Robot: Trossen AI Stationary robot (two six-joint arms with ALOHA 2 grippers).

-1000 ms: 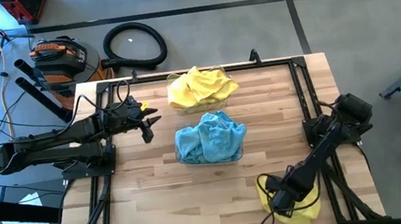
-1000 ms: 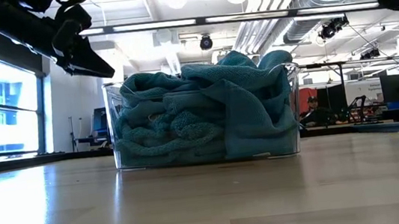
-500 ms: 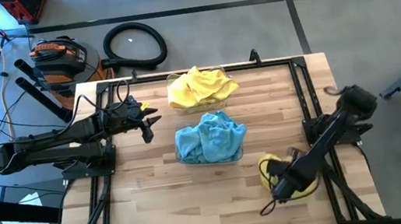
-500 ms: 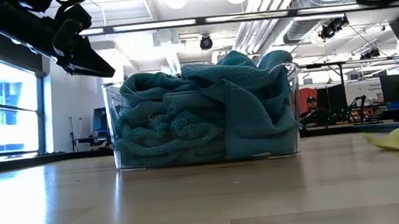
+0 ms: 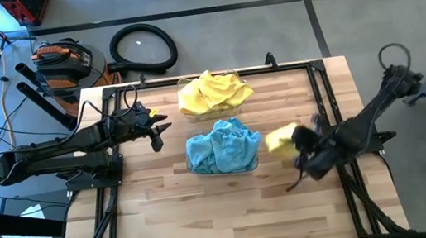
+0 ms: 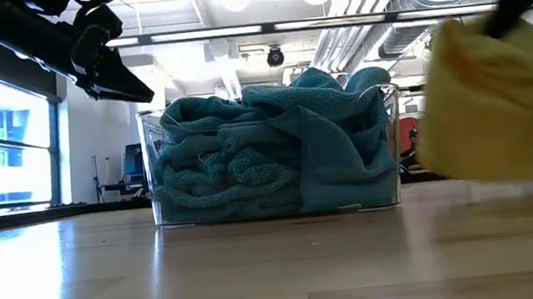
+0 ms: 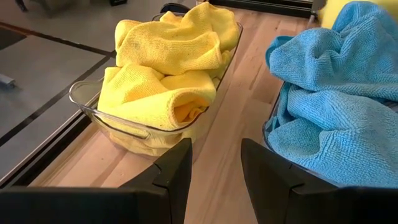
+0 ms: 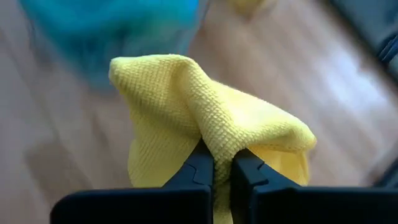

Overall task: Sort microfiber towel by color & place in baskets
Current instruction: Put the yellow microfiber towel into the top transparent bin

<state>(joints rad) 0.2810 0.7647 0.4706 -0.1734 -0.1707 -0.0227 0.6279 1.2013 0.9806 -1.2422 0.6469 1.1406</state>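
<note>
**Yellow towel aloft near the blue-filled basket**

The yellow towel (image 8: 211, 130), soft, light and limp, hangs pinched by a fold in the right tool (image 8: 222, 163), beside the blue-filled basket (image 5: 225, 166); left tool (image 7: 214, 165) spread, idle near the yellow basket (image 7: 106, 115)

Two matte black jointed arms with looping black cables, each ending in a two-fingered black pincer (image 7: 214, 174).

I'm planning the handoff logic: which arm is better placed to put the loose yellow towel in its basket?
The right: its gripper already pinches the yellow towel near the blue-filled basket. The left gripper hangs open and empty.
</note>
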